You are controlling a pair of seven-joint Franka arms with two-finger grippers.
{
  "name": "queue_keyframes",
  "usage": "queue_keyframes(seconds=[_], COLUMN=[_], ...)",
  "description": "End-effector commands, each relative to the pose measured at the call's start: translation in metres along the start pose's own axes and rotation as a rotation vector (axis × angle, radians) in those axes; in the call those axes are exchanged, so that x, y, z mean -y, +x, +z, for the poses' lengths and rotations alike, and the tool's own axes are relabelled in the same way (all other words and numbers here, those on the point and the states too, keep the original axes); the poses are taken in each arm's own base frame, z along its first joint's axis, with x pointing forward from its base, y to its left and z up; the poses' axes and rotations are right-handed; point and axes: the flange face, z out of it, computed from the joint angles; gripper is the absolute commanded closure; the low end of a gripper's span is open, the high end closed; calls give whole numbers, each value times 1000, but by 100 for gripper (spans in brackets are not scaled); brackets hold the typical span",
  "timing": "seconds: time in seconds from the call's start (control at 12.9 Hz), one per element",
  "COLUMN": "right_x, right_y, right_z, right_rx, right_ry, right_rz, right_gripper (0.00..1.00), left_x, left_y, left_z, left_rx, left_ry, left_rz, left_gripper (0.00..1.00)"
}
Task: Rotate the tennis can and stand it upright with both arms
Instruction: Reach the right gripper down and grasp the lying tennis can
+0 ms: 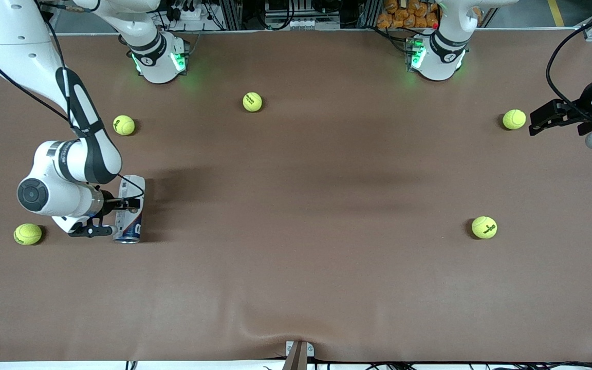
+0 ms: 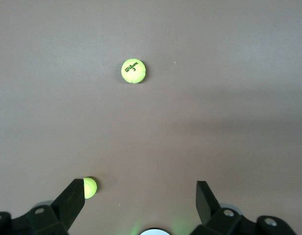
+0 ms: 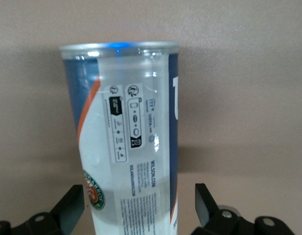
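Note:
The tennis can (image 1: 130,208) lies on the brown table toward the right arm's end, its silvery rim end nearest the front camera. The right arm reaches down to it from the side. My right gripper (image 1: 114,216) is open, with the can between its fingers and a gap on each side. In the right wrist view the can (image 3: 129,147) fills the space between the fingers of the right gripper (image 3: 140,203). My left gripper (image 1: 536,122) is open and empty, waiting above the table at the left arm's end; the left wrist view shows the left gripper (image 2: 140,196) over table with two tennis balls on it.
Several yellow-green tennis balls lie about: one (image 1: 28,234) beside the right arm's wrist, one (image 1: 124,125), one (image 1: 252,102), one (image 1: 514,119) next to the left gripper, one (image 1: 484,227). The left wrist view shows two balls (image 2: 134,71) (image 2: 89,187).

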Motion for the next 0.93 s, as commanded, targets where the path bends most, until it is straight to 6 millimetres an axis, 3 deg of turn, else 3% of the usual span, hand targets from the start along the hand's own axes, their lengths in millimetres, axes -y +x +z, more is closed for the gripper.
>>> queue_keyframes(seconds=[0.0, 0.39, 0.54, 0.62, 0.85], right_x=[1, 0, 2, 2, 4], right_y=[-2, -2, -1, 0, 5], right_z=[8, 31, 33, 33, 20], right_rx=[8, 42, 37, 36, 18], right_ry=[11, 18, 21, 21, 19], right_rz=[-16, -23, -22, -23, -42], right_gripper=[0, 0, 31, 40, 42], left_x=[3, 5, 5, 5, 5], left_y=[2, 2, 2, 2, 2], left_z=[0, 0, 0, 0, 0], left_rx=[-3, -3, -3, -5, -3], left_ry=[0, -1, -1, -1, -1], left_rz=[5, 5, 5, 5, 5], left_gripper=[0, 0, 0, 0, 0])
